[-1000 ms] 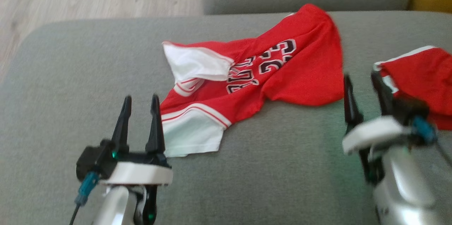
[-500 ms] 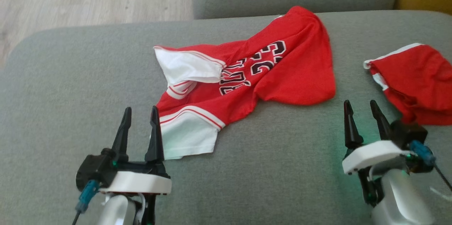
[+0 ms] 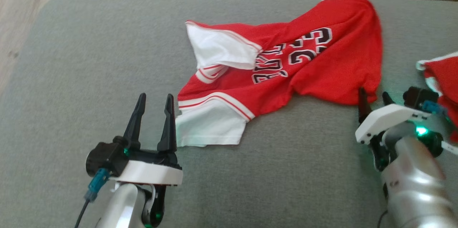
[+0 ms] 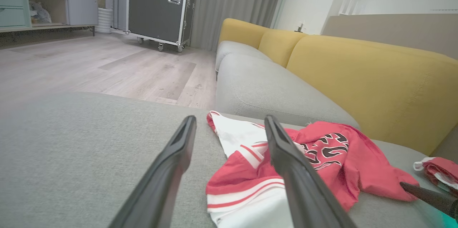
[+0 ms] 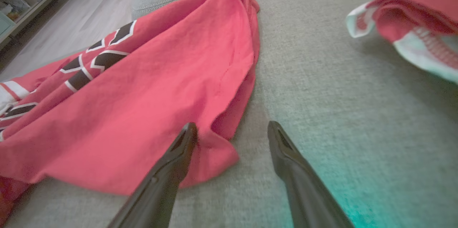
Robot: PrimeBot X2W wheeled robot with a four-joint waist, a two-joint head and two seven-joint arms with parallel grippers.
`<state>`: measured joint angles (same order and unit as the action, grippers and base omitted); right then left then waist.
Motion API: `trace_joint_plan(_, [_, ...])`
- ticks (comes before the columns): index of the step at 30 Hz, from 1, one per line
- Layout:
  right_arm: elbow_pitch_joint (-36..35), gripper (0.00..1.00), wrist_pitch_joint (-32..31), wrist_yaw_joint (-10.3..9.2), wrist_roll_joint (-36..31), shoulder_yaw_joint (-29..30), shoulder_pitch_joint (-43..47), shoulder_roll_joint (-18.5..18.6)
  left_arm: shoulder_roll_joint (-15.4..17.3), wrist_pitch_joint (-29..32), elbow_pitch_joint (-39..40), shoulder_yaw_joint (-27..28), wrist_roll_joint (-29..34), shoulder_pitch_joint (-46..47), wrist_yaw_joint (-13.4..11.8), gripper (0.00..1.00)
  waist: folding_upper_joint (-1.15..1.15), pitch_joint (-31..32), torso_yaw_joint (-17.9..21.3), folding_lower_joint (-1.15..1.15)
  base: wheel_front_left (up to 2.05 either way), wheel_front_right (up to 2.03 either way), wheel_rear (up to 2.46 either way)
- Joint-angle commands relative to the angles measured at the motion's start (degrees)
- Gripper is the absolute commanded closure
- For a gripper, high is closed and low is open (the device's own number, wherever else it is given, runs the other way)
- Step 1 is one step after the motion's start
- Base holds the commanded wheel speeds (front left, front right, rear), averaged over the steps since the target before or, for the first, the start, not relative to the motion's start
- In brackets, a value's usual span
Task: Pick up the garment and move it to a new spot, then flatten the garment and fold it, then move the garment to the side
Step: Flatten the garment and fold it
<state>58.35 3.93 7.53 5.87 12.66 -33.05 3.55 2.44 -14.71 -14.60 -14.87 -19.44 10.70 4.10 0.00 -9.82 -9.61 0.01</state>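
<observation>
Your right hand (image 3: pixel 374 92) has come forward to the red corner of the jersey (image 3: pixel 315 74).
Both hands stand wide open, holding nothing: left hand (image 3: pixel 156 96) just beside the white sleeve, right with one finger over the hem. Beyond, the jersey lies crumpled on the grey sofa seat (image 3: pixel 71 59), another red garment (image 3: pixel 443 74) apart at right.

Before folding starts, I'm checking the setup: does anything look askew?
The red jersey lies crumpled on the grey cushion, its white-trimmed end folded back over itself. A second red garment sits bunched to its right.
</observation>
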Motion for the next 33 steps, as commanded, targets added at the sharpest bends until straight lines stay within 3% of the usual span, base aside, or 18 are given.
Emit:
trace_joint_plan(1, [0.0,0.00,-0.2,-0.04,-0.7,-0.6,-3.0,0.1,0.4,-0.3,1.8,1.6,0.0,2.5,0.0,0.00,0.00,-1.2,-1.4,-0.01,0.00,0.00,0.00])
trace_joint_plan(4, [3.6,0.00,-0.8,-0.04,-1.6,0.0,-5.3,0.2,0.4,-0.3,1.9,1.7,0.0,3.0,-0.2,0.00,0.00,-1.6,-2.0,-0.01,0.00,0.00,0.00])
trace_joint_plan(5, [4.6,0.46,-0.9,-0.04,-1.9,-0.1,-6.0,0.2,0.4,-0.3,2.0,1.7,0.0,3.0,-0.3,0.00,0.00,-1.6,-2.1,-0.01,0.00,0.00,0.00])
trace_joint_plan(6, [5.3,1.00,-0.7,-0.04,-2.6,-0.3,-6.6,0.4,0.4,-0.3,2.0,1.8,0.0,3.0,-0.4,0.00,0.00,-1.6,-2.1,-0.01,0.00,0.00,0.00])
trace_joint_plan(16, [6.6,1.00,5.2,-0.04,-6.3,-2.1,-7.9,4.1,0.4,-0.3,2.3,3.1,-0.4,1.9,-1.0,0.00,0.00,1.6,1.7,-0.01,0.00,0.00,0.00])
trace_joint_plan(28, [3.1,1.00,-1.3,-0.04,-3.2,-5.3,-2.5,10.7,0.4,-0.3,3.1,3.9,-1.2,-0.4,-1.8,0.00,0.00,5.9,6.8,-0.01,0.00,0.00,0.00])
trace_joint_plan(29, [2.2,0.58,-1.8,-0.04,-2.7,-5.5,-1.9,10.8,0.4,-0.3,3.1,3.9,-1.2,-0.6,-1.9,0.00,0.00,6.1,7.0,-0.01,0.00,0.00,0.00])
trace_joint_plan(30, [1.2,0.00,-2.1,-0.04,-2.1,-5.3,-1.3,10.9,0.4,-0.3,3.1,3.9,-1.2,-0.8,-1.9,0.00,0.00,6.3,7.1,-0.01,0.00,0.00,0.00])
trace_joint_plan(33, [-2.6,0.00,-1.6,-0.04,-2.1,-5.2,0.6,11.1,0.4,-0.3,3.1,4.1,-1.2,-1.2,-1.9,0.00,0.00,6.9,7.3,-0.01,0.00,0.00,0.00])
